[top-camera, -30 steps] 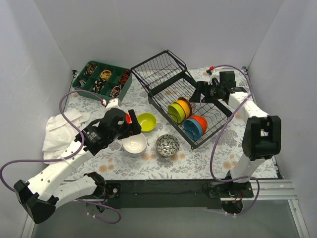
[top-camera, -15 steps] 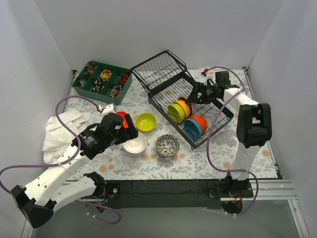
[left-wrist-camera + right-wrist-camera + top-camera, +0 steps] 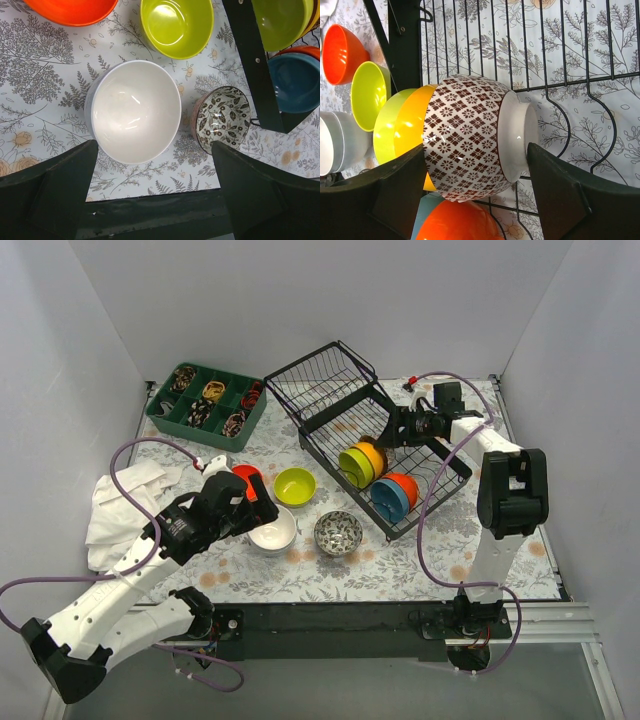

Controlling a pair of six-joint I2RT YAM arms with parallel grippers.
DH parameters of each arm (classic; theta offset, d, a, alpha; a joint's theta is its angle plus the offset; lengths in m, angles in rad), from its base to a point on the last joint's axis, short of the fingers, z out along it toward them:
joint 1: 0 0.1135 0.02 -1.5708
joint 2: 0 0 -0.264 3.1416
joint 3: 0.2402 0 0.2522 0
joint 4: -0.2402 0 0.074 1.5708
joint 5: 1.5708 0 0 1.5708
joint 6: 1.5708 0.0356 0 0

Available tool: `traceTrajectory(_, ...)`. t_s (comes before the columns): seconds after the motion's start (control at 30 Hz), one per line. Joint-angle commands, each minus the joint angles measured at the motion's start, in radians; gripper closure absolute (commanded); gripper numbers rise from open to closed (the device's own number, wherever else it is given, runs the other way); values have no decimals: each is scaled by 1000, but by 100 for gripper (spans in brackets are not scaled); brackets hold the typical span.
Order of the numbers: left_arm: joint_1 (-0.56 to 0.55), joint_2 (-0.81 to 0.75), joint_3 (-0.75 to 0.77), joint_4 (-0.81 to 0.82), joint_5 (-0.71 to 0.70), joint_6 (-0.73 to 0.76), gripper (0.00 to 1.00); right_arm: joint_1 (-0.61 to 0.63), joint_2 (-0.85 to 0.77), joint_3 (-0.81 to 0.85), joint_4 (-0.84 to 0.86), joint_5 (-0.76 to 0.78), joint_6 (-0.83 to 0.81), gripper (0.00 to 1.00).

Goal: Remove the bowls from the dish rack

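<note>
Moved: over the last second our right gripper (image 3: 476,150) has reached further in over the dish rack (image 3: 320,390) and its jaws have come closer around the patterned bowl (image 3: 465,140). Our left gripper (image 3: 155,145) has drawn back, away from the rack.
Dish rack: black wire, standing askew on the far right part of the flowered table (image 3: 400,570).
Bowls in the rack: the patterned bowl stands on edge between the prongs. A yellow bowl (image 3: 412,125) touches it and a green bowl (image 3: 385,130) comes after that. An orange bowl (image 3: 405,485) and a blue bowl (image 3: 388,502) stand at the near end of the rack.
Right gripper: one finger on each side of the patterned bowl, with jaws rather wide. We cannot tell if they already press it.
Bowls just left of the rack: a leaf-print bowl (image 3: 220,117), a white bowl (image 3: 135,115), a lime bowl (image 3: 175,25) and a red-orange bowl (image 3: 70,7), all upright on the table.
Left gripper: jaws wide, holding nothing, above the white bowl.
Further left of the rack: a green tray (image 3: 205,400) at the far side and a white cloth (image 3: 120,500) well apart.
</note>
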Motion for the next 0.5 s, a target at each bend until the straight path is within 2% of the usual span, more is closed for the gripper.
traceTrajectory(0.0, 3, -14, -7, 7, 1, 3, 2, 39, -67, 25, -50, 49, -34, 69)
traceTrajectory(0.03, 4, -9, -5, 10, 3, 4, 2, 42, -76, 27, -53, 61, -34, 74)
traceTrajectory(0.13, 4, -2, -2, 26, 6, 15, 2, 51, -114, 27, -56, 101, -39, 80)
traceTrajectory(0.47, 4, 21, 0, 101, 24, 49, 2, 53, -202, 8, -58, 207, -8, 89)
